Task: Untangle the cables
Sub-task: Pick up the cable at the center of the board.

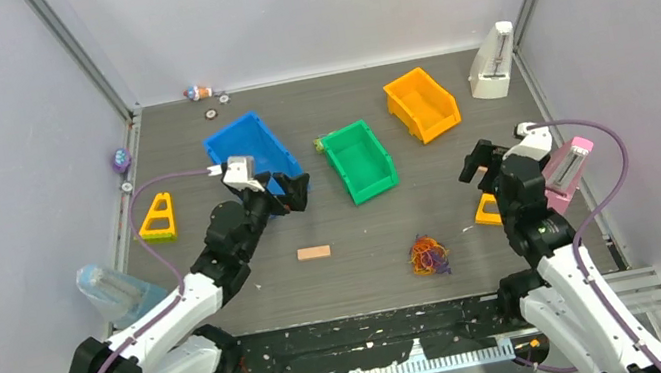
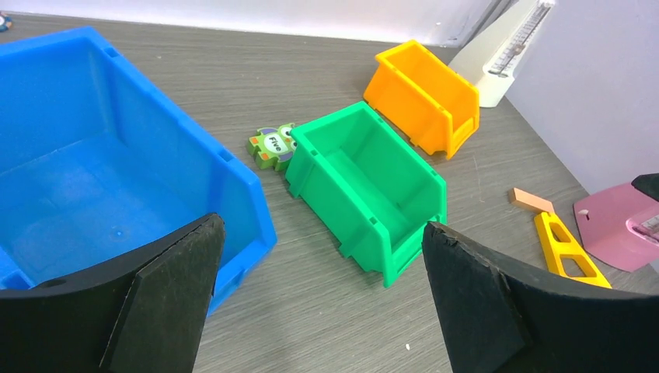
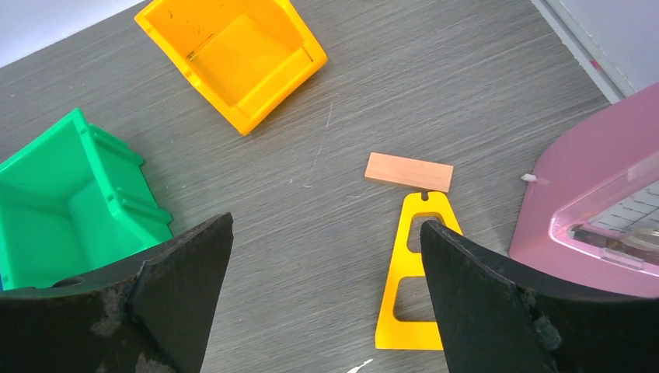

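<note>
jaws left and right gape empty, well apart from the cables (image 1: 428, 256) near the table's (image 1: 362, 277) front edge.

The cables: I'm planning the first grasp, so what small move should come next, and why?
Probably swing the right gripper back toward the cables. The tangle lies untouched, nearer it than the left gripper; both stand open and empty, and neither wrist view shows the tangle.

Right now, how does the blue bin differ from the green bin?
The blue bin is clearly larger than the green bin. The blue bin lies beside the left gripper; the green bin sits farther right, a small toy figure at its corner. Both are open-topped plastic bins and look empty.
</note>
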Robot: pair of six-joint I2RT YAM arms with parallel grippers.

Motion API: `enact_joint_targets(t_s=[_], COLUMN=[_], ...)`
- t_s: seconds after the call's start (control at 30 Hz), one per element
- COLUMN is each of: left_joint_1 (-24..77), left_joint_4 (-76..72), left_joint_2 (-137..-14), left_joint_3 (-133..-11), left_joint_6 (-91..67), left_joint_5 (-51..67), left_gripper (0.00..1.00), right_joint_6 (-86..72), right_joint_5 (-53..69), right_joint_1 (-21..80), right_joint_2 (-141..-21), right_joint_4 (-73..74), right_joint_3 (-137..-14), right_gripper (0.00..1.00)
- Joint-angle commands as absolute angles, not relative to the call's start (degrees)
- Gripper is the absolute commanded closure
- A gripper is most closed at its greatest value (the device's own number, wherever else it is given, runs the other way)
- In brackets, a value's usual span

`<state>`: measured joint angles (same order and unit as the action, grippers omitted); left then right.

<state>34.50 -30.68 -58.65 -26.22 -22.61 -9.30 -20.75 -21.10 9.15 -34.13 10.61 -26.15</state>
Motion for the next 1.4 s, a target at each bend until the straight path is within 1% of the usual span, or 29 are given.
enact_joint_targets(t_s=[0.0,0.1,0.23,0.33,0.43,0.6,0.67,0.77,0.87,1.0,1.23,1.27,1.3,1.33,1.37], left_joint_1=[34.68,34.68,34.74,35.35,38.14,46.49,48.56,51.52,56.31,61.89,64.25,64.30,64.31,64.26,64.29], left_joint_4=[-36.08,-35.77,-38.22,-38.11,-33.19,-24.43,-22.16,-18.10,-13.02,-3.54,8.24,9.36,10.79,12.26,14.08], left_joint_2=[-56.57,-57.09,-59.83,-64.08,-69.53,-77.27,-80.18,-84.75,-89.71,-96.14,-106.16,-107.57,-108.93,-110.24,-111.51], left_joint_3=[-25.58,-26.18,-27.27,-30.01,-35.72,-42.81,-45.29,-49.54,-54.15,-61.24,-71.11,-72.40,-73.74,-76.00,-77.67], left_joint_6=[-21.98,-20.20,-15.40,-14.95,-13.04,-5.47,-4.50,-3.63,-0.49,7.82,10.85,10.88,10.85,10.96,11.03], left_joint_5=[-9.73,-6.03,12.91,20.22,24.39,22.01,22.44,24.65,23.98,21.09,21.97,21.60,21.41,21.65,21.90], left_gripper=[0.00,0.01,0.02,0.02,0.04,0.08,0.08,0.11,0.13,0.14,0.15,0.17,0.21,0.29,0.40], right_joint_6=[-22.06,-21.82,-19.83,-18.99,-18.32,-17.94,-17.69,-17.10,-16.40,-15.71,-15.87,-15.80,-15.84,-15.82,-15.87], right_joint_5=[-23.17,-20.57,-12.33,-8.42,-7.53,-7.86,-8.41,-8.94,-9.36,-9.74,-8.87,-8.83,-8.82,-8.91,-8.94], right_joint_1=[9.04,9.05,9.11,9.05,9.00,9.07,9.05,9.05,9.05,9.03,9.05,9.05,9.10,9.07,9.01], right_joint_2=[-34.99,-35.44,-36.74,-40.15,-40.78,-37.81,-36.71,-35.42,-34.65,-34.25,-33.93,-33.88,-33.83,-33.79,-33.74], right_joint_4=[13.69,15.73,16.16,20.38,21.73,21.53,22.06,23.46,24.44,25.61,25.74,25.71,25.73,25.70,25.68], right_joint_3=[-31.44,-32.79,-34.32,-37.48,-39.48,-39.18,-39.53,-40.42,-41.72,-42.79,-42.83,-42.86,-42.79,-42.75,-42.55], right_gripper=[0.05,0.05,0.05,0.05,0.05,0.05,0.05,0.05,0.05,0.05,0.05,0.05,0.05,0.05,0.05])
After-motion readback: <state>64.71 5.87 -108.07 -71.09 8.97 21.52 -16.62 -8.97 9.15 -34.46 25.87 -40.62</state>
